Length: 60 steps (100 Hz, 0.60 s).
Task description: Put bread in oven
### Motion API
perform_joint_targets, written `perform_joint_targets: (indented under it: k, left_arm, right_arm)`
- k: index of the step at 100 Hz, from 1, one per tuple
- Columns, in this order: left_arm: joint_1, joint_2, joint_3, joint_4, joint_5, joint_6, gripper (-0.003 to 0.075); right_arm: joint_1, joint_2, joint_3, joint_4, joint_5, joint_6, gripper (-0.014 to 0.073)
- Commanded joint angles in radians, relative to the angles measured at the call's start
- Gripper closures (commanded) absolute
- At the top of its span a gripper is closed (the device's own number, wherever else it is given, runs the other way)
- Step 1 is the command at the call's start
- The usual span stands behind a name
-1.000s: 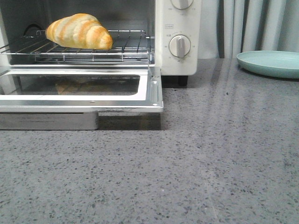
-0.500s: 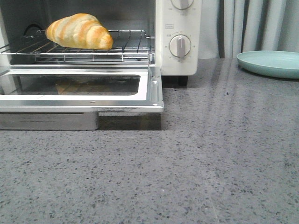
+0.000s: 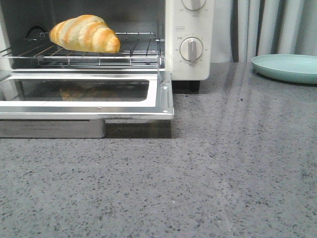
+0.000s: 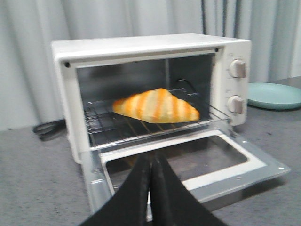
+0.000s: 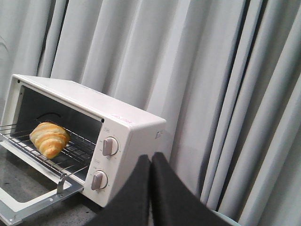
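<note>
while the bread (image 3: 84, 33) rests unmoved on the rack inside the oven (image 3: 189, 39), door down, both tools, left tool (image 4: 151, 162) and right tool (image 5: 151, 162), are clenched empty; placement appears complete.

bread (image 3: 85, 33): glossy crust | oven (image 3: 189, 39): smooth white casing | rack (image 3: 133, 49): metal wire | table (image 3: 223, 173): speckled stone-like

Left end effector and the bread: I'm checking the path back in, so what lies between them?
Only the open oven door, lying flat, and the front edge of the wire rack separate the shut left end effector from the bread, as the left wrist view shows.
</note>
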Motion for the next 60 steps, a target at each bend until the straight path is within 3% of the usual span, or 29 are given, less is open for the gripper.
perform_joint_targets:
  k: [1,26,60]
  left_arm:
    - [0.068,-0.032,0.048,0.013,-0.195,0.065,0.0741]
    - [0.285,-0.03,0.244,-0.04,-0.242,0.016,0.0741]
    - [0.294,-0.03,0.382,-0.026,-0.233,-0.029,0.0741]
  right_arm:
    - [-0.005,0.004,-0.02,-0.013,-0.061,-0.003,0.0643]
    - [-0.005,0.006,-0.02,-0.013,-0.059,-0.003,0.0643]
    - [-0.005,0.006,-0.02,-0.013,-0.057,-0.003,0.0643]
